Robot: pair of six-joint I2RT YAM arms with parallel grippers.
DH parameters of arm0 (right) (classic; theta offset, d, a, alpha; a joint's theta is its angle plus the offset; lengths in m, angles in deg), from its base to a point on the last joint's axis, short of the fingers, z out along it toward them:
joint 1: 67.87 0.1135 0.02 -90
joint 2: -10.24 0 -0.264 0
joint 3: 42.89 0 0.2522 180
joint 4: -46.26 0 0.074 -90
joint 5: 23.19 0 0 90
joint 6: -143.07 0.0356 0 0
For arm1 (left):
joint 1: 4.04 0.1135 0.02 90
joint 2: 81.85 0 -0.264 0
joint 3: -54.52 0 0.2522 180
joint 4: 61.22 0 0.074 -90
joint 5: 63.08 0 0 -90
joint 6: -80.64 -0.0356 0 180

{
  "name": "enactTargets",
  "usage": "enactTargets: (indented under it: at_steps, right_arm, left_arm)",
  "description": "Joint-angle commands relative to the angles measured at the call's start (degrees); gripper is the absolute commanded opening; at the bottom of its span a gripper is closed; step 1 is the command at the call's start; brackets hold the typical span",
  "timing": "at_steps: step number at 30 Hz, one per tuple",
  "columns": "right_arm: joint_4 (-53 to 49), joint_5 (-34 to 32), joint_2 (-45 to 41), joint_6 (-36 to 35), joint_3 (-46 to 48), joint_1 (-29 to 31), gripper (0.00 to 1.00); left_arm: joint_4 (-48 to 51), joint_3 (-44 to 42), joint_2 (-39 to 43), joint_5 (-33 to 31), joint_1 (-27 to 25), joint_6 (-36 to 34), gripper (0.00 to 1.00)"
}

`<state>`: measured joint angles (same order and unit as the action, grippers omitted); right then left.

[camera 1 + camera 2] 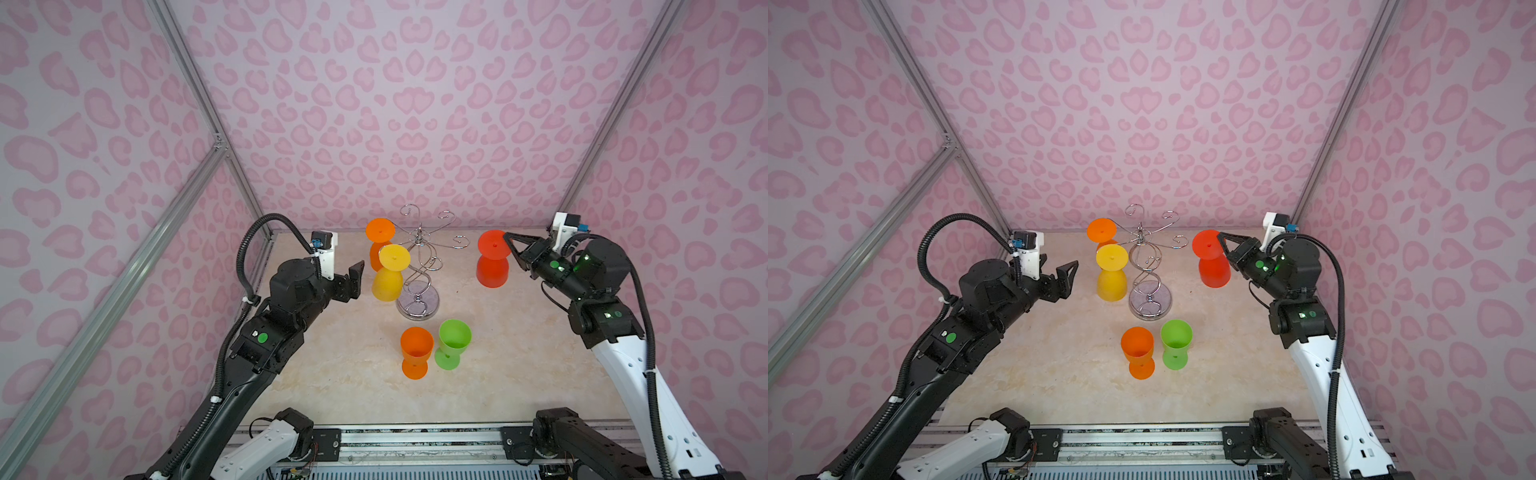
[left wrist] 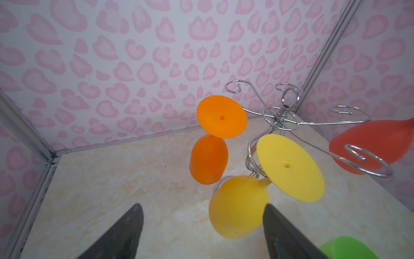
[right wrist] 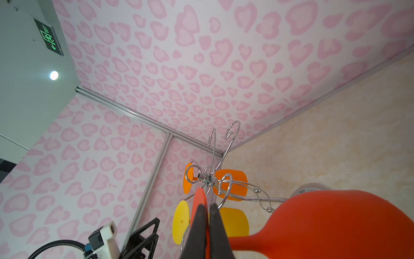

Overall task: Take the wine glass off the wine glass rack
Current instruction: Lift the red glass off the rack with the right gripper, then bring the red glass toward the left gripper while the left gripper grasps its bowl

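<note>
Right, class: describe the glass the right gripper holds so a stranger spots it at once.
Find the chrome wine glass rack mid-table; look right of it. The right gripper pinches the foot of an upside-down wine glass, off the rack. It is the only red one.

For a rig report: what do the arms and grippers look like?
The left arm and right arm mix black joint housings and white shells, with green dots and a ribbed black cable hose held by white ties. White camera mounts with blue plugs sit at the wrists. The left gripper and right gripper have black, tapering triangular fingers.
</note>
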<state>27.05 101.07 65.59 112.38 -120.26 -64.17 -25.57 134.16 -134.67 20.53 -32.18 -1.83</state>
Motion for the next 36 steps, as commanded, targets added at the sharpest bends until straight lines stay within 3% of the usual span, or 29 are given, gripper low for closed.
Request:
enactTargets:
  at_steps: [1, 6, 12, 16, 20, 26, 36]
  right_arm:
    - [1.3, 1.3, -3.6, -2.3, -1.2, -2.8, 0.0]
    - [8.5, 2.1, -7.4, -4.4, -3.9, -2.9, 0.0]
    - [34.2, 6.6, -7.5, 5.4, -1.0, -1.2, 0.0]
    - [46.3, 7.0, -4.5, 9.2, 0.1, 4.7, 0.0]
    - [55.2, 7.0, -0.3, 10.1, 1.6, 14.5, 0.0]
    - [65.0, 7.0, 5.1, 14.7, 3.5, 20.3, 0.0]
    - [87.5, 5.0, 14.9, 31.2, 5.0, 21.9, 0.0]
  left_arm:
    - [-1.6, 1.4, 1.1, 5.0, 0.0, 1.5, 0.85]
    - [-4.9, 3.4, 0.9, 17.3, 0.0, 1.7, 0.85]
    - [-11.1, 6.1, -4.0, 40.0, 0.1, -0.8, 0.85]
    - [-19.1, 7.1, -8.2, 51.7, 0.1, 1.4, 0.85]
    - [-24.7, 8.5, -12.0, 60.7, 0.2, 3.3, 0.84]
    - [-31.8, 8.4, -14.5, 66.0, 0.1, 5.3, 0.84]
    - [-32.4, 8.7, -18.7, 63.3, 0.3, 5.5, 0.84]
